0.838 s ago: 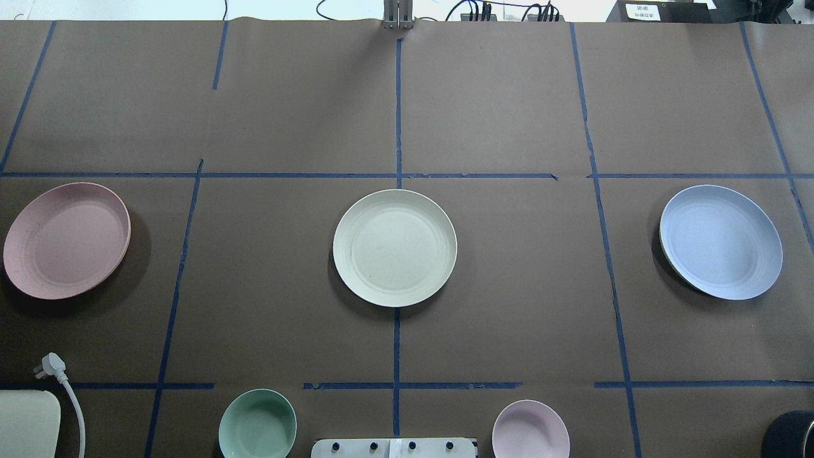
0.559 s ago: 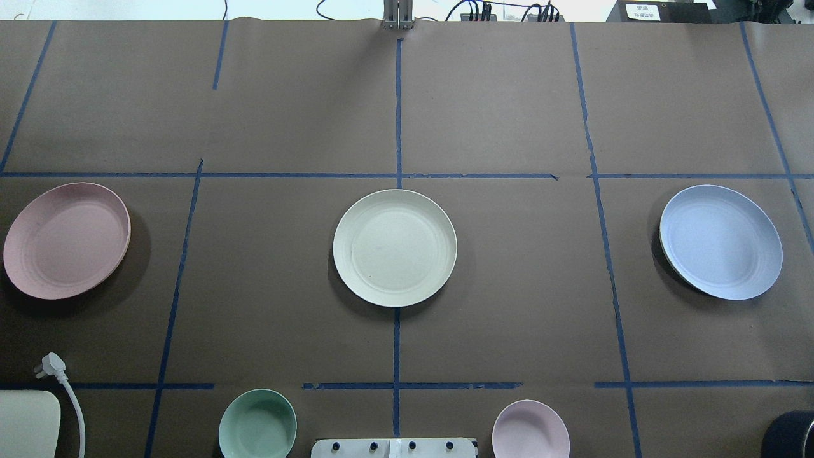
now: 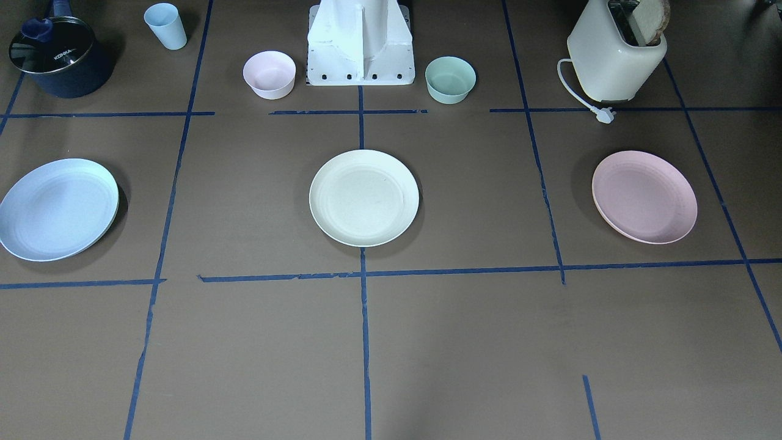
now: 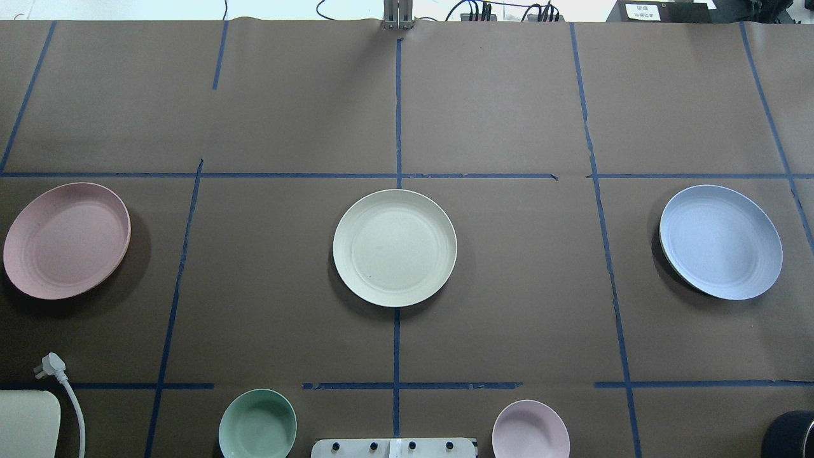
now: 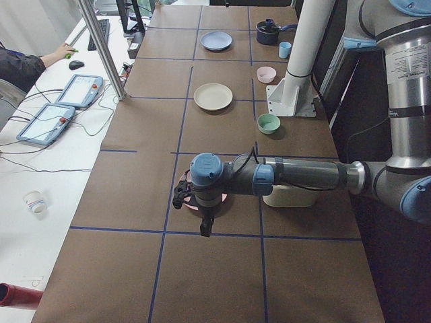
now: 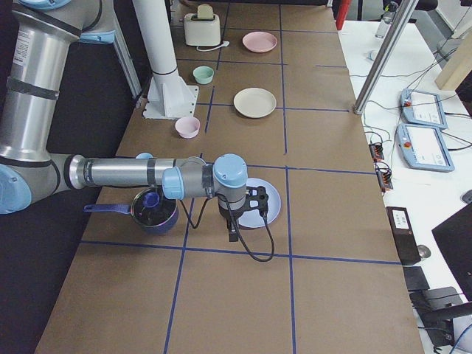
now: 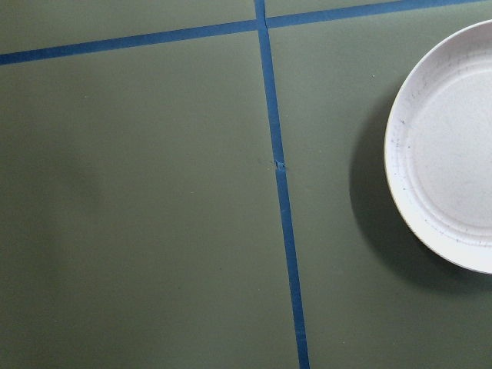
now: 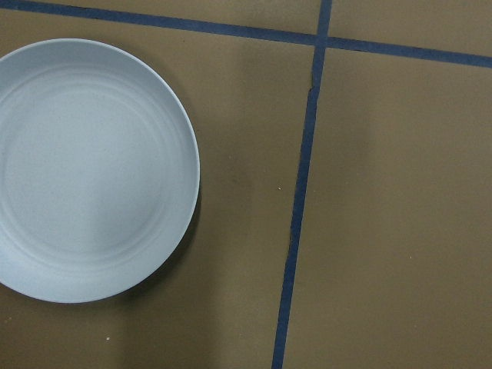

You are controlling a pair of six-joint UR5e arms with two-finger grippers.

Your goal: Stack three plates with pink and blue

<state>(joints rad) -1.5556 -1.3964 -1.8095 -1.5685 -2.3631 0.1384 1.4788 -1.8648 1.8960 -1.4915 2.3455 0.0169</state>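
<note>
Three plates lie apart in a row on the brown table. The cream-white plate (image 4: 394, 248) is in the middle, the pale pink plate (image 4: 67, 240) at the left and the pale blue plate (image 4: 720, 242) at the right. My left gripper (image 5: 179, 196) shows only in the exterior left view, hanging beside the pink plate (image 7: 453, 154). My right gripper (image 6: 262, 200) shows only in the exterior right view, beside the blue plate (image 8: 84, 169). Both are open. Neither touches a plate.
Near the robot base (image 3: 360, 43) stand a small pink bowl (image 3: 269, 74) and a mint bowl (image 3: 450, 79). A toaster (image 3: 617, 52) with its cord is on my left side. A dark pot (image 3: 58, 55) and a pale blue cup (image 3: 166, 25) are on my right.
</note>
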